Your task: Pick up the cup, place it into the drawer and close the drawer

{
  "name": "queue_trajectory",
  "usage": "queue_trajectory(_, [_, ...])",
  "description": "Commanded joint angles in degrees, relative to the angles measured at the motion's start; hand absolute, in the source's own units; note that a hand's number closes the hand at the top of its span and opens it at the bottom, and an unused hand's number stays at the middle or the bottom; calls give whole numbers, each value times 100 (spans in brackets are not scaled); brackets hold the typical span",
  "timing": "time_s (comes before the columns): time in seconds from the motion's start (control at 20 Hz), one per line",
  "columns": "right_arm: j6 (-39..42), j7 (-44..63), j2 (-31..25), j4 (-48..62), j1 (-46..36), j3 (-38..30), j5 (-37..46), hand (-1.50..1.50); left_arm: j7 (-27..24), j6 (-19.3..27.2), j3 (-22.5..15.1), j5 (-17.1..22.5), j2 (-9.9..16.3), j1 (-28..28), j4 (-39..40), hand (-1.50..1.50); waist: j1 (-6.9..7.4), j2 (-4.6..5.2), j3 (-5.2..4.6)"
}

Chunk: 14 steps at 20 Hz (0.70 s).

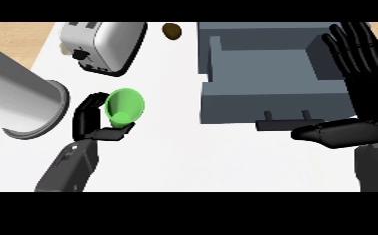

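The left hand (pixel 94 121) has its fingers and thumb curled round the green cup (pixel 124 107), held roughly upright over the white counter (pixel 207 154) left of the open grey drawer (pixel 269 74). The cup looks light, stiff and smooth, so gripping across the wall by the rim seems safest. Its base is hidden by the thumb, perhaps lifted; the right hand (pixel 347 129) rests spread at the edge.

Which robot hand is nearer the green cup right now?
Left. The left robot hand curls round the green cup; the right robot hand is open across the counter by the drawer.
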Motion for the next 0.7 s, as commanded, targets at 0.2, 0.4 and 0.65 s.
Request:
queue_trajectory(0.2, [240,75,-227,-116,205,-151,-124,-150,110,-392,-368,-48,-303,-460,-812,150,89,-67,21])
queue_trajectory(0.4, [-4,95,-47,-148,204,-35,103,-150,1111,-35,-592,-4,-582,-1021,-1668,150,160,-101,26])
queue_trajectory(0.65, [-19,-110,-10,-43,334,-187,59,-150,2425,291,-845,58,-846,-1680,-2549,150,156,-105,29])
